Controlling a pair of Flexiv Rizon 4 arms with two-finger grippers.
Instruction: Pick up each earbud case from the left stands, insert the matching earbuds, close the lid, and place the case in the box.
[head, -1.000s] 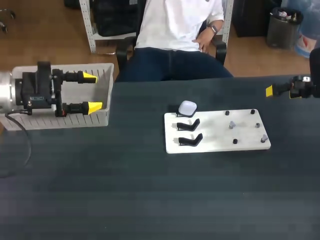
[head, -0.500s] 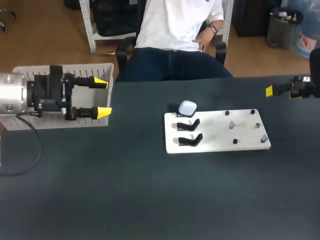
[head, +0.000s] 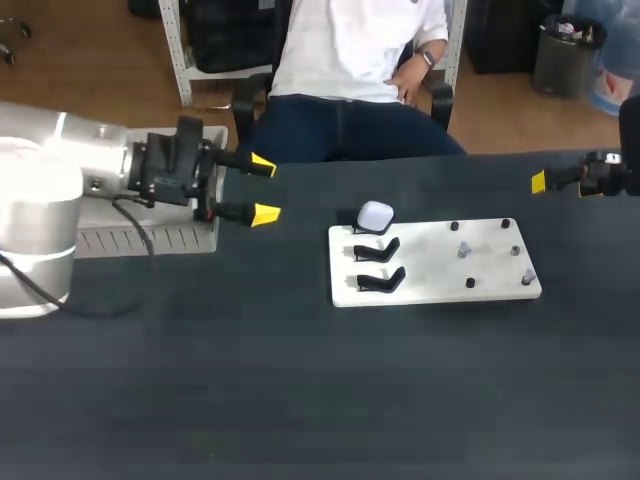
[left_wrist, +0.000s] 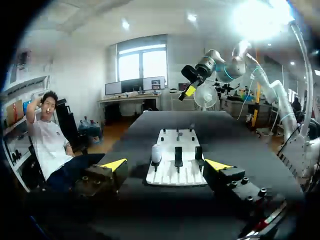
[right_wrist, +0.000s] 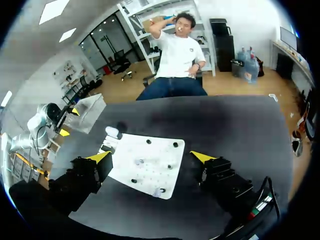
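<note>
A dark table (head: 300, 380) is seen from above, with a white board (head: 435, 262) lying right of its middle. Three black stands are set in a column along the board's left edge. On the farthest stand an earbud case (head: 375, 215) is seated: small, white, rounded like a pebble, with its lid shut; the same case (left_wrist: 156, 152) is shown ahead of the left fingers in the left wrist view. The two nearer stands (head: 379, 265) are bare. Small dark and grey pieces (head: 463, 250) are dotted over the board's right half, too small to be told apart. A pale grey box (head: 150, 240) is placed at the table's far left edge. The left gripper (head: 265, 188) is held just right of the box and well left of the case, its yellow-tipped fingers spread wide with nothing between them. The right gripper (right_wrist: 151, 156) is held at the far right of the table, away from the board, its fingers likewise parted wide and holding nothing.
</note>
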